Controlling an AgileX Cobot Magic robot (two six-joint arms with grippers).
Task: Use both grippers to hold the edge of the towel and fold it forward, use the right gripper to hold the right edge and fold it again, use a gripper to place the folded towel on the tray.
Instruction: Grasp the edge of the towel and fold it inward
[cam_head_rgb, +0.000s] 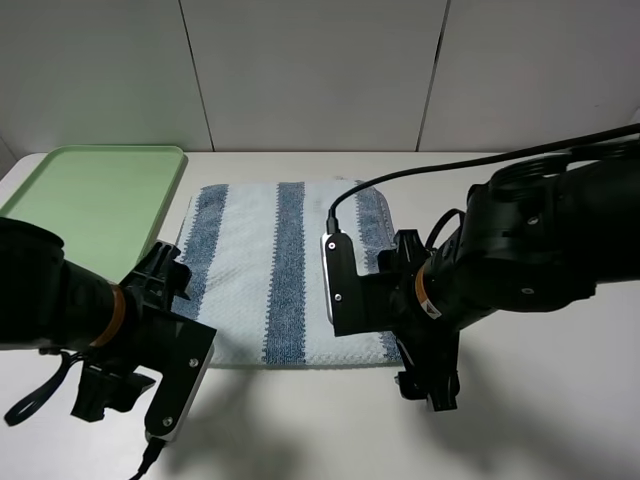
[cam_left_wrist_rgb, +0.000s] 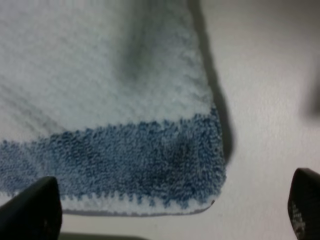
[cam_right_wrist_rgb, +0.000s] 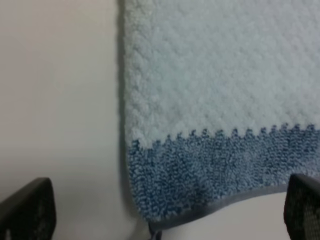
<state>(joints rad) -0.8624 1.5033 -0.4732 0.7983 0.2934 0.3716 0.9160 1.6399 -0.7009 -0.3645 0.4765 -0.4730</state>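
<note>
Overhead first: one towel (cam_head_rgb: 262, 285) is lying flat on the white worktop (cam_head_rgb: 560, 420). It is showing three blue stripes, the right one partly hidden. One green tray (cam_head_rgb: 100, 195) is sitting just beside the towel's far left corner, its left side cut off by the frame. Two dark arms are leaning in, the left arm (cam_head_rgb: 50, 290) at the near left corner and the right arm (cam_head_rgb: 540, 240) at the near right. Their bulk is partly covering both near corners. One black cable (cam_head_rgb: 400, 178) is arching over the towel's right edge. From the left wrist camera, the left gripper (cam_left_wrist_rgb: 167, 207) is holding its two fingers (cam_left_wrist_rgb: 30, 210) wide apart, clamping nothing. One blue-banded towel corner is lying between them. The picture is soft, and both fingers are cut off by the frame. From the right wrist camera, the right gripper (cam_right_wrist_rgb: 164, 207) is likewise keeping two fingers (cam_right_wrist_rgb: 25, 210) apart around the other blue-edged corner. I cannot tell whether any finger is touching the worktop.
</note>
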